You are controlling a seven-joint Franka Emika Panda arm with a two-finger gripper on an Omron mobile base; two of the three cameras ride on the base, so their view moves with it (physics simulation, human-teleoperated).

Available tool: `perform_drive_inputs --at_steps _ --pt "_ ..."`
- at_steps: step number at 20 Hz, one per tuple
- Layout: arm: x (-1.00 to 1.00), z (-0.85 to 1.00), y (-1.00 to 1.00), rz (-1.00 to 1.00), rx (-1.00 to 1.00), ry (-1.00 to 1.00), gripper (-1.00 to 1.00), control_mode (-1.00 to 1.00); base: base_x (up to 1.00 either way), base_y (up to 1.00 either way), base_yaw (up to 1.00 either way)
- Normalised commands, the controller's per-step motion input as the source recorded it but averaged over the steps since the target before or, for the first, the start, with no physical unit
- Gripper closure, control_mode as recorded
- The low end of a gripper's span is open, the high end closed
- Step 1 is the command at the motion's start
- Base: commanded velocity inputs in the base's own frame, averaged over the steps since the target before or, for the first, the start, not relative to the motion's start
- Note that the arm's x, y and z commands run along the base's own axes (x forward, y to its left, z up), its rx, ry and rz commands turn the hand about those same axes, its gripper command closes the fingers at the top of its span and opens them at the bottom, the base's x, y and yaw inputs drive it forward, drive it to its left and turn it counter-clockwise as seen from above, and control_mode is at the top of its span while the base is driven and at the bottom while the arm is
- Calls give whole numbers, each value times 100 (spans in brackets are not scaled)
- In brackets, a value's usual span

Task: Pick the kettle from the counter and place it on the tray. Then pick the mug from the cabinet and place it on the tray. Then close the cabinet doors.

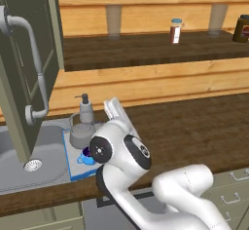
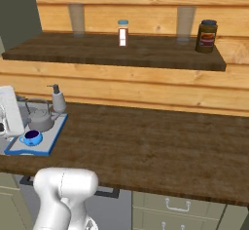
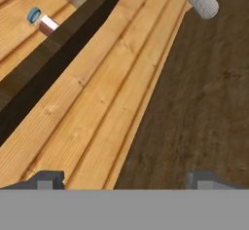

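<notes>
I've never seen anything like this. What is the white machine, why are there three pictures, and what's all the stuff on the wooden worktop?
The white machine is a robot arm on a base that can drive, in a computer-drawn kitchen. Two cameras ride on that base and look over the arm from its left and its right. The third sits on the hand and looks along the gripper; the two dark stubs at the bottom are its fingertips, spread apart with nothing between them.

On the counter, beside the sink, lies a blue-rimmed tray. A grey kettle and a small blue mug stand on it. A soap bottle stands behind the tray. The olive cabinet door hangs open at the left. A wall shelf above holds jars and glasses.
</notes>
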Motion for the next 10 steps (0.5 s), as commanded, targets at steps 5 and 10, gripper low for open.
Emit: perform_drive_inputs --at_steps 5,10 --pt "-2 19 -52 0 -1 3 -100 -100 0 0 0" --pt "1 3 -16 0 0 13 -100 -100 0 0 0"
